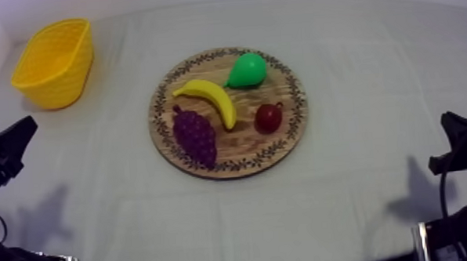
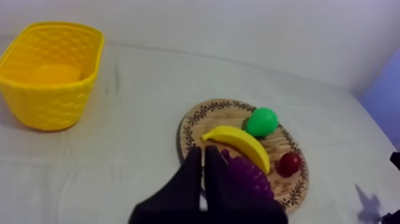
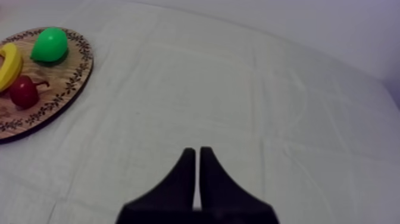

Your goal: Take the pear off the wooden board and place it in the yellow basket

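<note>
A green pear (image 1: pixel 246 70) lies on the far part of the round wooden board (image 1: pixel 288 132), clear of both arms; it also shows as the pear (image 2: pixel 262 121) and the pear (image 3: pixel 49 45). The yellow basket (image 1: pixel 53 63) stands at the table's far left, and the basket (image 2: pixel 50 74) looks hollow inside. My left gripper (image 1: pixel 18 133) is raised at the left edge; its fingers (image 2: pixel 203 167) lie together as a narrow wedge. My right gripper (image 1: pixel 450 125) is raised at the right edge, and its fingers (image 3: pixel 197 168) are likewise pressed shut on nothing.
On the board with the pear lie a yellow banana (image 1: pixel 209 97), a purple bunch of grapes (image 1: pixel 194 135) and a small red fruit (image 1: pixel 269 117). Grey-white cloth (image 1: pixel 374 75) spreads wide around the board.
</note>
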You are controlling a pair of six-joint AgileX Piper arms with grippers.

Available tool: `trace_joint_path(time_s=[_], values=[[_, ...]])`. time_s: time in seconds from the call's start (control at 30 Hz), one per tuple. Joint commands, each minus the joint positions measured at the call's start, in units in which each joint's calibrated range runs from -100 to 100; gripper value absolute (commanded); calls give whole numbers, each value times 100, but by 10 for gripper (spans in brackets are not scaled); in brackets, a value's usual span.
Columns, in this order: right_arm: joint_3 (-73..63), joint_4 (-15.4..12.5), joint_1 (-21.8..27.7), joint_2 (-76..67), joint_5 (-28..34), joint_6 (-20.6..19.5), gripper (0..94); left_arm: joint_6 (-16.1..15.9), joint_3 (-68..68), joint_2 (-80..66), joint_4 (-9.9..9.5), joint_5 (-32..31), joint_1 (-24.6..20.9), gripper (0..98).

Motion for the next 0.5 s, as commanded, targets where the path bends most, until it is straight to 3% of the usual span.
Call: trace_joint_path(time_s=[0.0,0.2,0.47], values=[[0,-1,-1,-2,1,1,4,80,-696,1015,5,50,39,0],[0,-1,-1,-2,1,0,4,176,-2247,2738,15,585,148,0],[0,-1,-1,-2,1,-2,4,244,-4205,4983,177,1642,63,0]])
